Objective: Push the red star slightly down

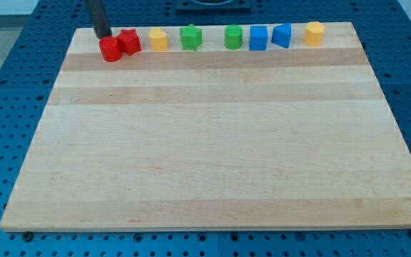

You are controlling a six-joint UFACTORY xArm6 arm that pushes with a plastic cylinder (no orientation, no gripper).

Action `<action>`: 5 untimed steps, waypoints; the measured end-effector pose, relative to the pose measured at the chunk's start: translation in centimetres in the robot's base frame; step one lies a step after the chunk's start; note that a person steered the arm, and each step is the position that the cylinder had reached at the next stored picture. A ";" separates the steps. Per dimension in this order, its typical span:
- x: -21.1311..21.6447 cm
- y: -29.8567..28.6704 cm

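On the wooden bench (212, 143), my tip (103, 36) sits at the far row's left end, touching the red cylinder (110, 49) from twelve o'clock. The rod carries no gripper, so there is nothing to spread or pinch. The red star (129, 42) stands touching that cylinder at three o'clock, the yellow block (159, 39) near beyond. I judge the tip must shift to the star's twelve o'clock, then nudge briefly toward six.
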State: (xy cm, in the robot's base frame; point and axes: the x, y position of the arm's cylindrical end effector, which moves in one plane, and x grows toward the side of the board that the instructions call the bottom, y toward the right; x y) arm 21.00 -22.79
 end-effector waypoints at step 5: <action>3.0 6.0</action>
State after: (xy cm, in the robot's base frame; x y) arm 24.04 -16.79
